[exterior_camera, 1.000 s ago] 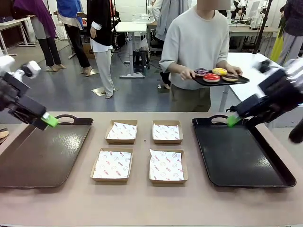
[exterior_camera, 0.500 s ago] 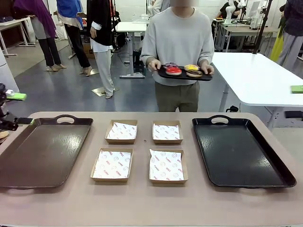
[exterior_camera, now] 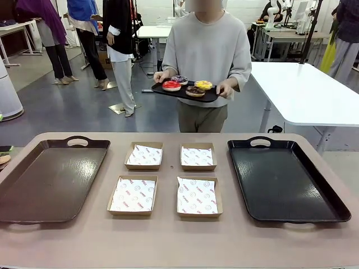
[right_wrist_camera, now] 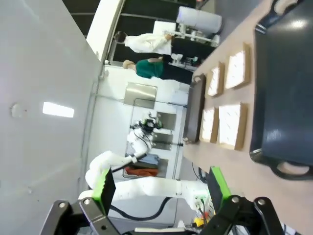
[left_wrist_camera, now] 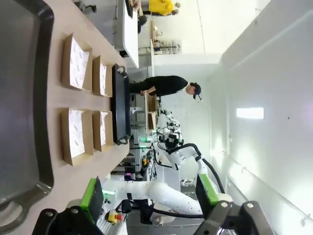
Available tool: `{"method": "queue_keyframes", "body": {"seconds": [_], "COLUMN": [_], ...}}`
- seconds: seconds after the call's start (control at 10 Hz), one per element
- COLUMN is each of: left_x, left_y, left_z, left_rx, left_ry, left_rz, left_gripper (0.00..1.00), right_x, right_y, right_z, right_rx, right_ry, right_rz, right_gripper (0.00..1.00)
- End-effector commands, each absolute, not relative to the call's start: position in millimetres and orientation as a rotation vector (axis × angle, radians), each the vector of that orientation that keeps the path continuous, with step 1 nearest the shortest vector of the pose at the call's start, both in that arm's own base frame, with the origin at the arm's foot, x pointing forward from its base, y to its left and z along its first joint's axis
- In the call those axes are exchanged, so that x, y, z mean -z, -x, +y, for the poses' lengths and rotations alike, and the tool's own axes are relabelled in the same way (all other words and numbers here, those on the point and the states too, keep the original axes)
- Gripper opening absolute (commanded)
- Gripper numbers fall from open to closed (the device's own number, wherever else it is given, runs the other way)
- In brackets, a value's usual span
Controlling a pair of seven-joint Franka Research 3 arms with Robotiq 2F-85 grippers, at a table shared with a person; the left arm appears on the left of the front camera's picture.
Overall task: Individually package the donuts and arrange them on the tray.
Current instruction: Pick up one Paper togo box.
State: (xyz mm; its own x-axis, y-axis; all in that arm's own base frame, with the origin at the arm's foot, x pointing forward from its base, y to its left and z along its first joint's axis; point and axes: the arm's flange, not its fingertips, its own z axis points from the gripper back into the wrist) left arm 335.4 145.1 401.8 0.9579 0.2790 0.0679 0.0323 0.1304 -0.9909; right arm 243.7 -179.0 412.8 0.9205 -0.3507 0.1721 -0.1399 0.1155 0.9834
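Across the table a person holds a small black serving tray [exterior_camera: 210, 97] with both hands. On it lie the donuts: a red one [exterior_camera: 171, 85], a purple-dark one [exterior_camera: 179, 79], a yellow-iced one [exterior_camera: 203, 84] and a chocolate one [exterior_camera: 195, 90]. On the table lie a large brown tray [exterior_camera: 50, 179] at the left and a large black tray [exterior_camera: 286, 179] at the right. My left gripper [left_wrist_camera: 149, 193] is open and holds nothing, raised beside the table. The right gripper [right_wrist_camera: 161, 187] is likewise open, off the table's other side.
Four shallow cardboard boxes lined with white printed paper sit in a two-by-two block mid-table: back left [exterior_camera: 144, 155], back right [exterior_camera: 197, 156], front left [exterior_camera: 133, 195], front right [exterior_camera: 197, 196]. A white table [exterior_camera: 303, 95] stands behind at the right. Clothed mannequins stand far back left.
The person has walked left with the donut tray and now stands behind the table's middle. Both arms have drawn back out of the front view.
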Motion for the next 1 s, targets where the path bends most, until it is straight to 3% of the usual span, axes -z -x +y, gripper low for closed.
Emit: {"method": "queue_keyframes", "body": {"seconds": [0.0,0.3,0.4,0.9], "left_x": [-414.4,-420.8,-413.3,-413.3], "left_y": [-329.3,-329.9,-332.0,-332.0], "left_z": [143.4,136.4,145.2,145.2], "left_rx": [-0.193,-0.177,-0.189,-0.189], "left_ry": [1.377,1.291,1.372,1.372], "left_rz": [-0.230,-0.201,-0.239,-0.239], "left_gripper": [1.00,1.00,1.00,1.00], "right_x": [-414.6,-424.9,-417.0,-417.0], "right_y": [-224.4,-226.0,-237.0,-237.0], "right_z": [-152.1,-142.7,-166.7,-166.7], "right_rx": [0.097,0.054,0.104,0.104], "right_ry": [-1.361,-1.325,-1.351,-1.351], "right_rz": [-0.333,-0.311,-0.312,-0.312], "right_gripper": [1.00,1.00,1.00,1.00]}}
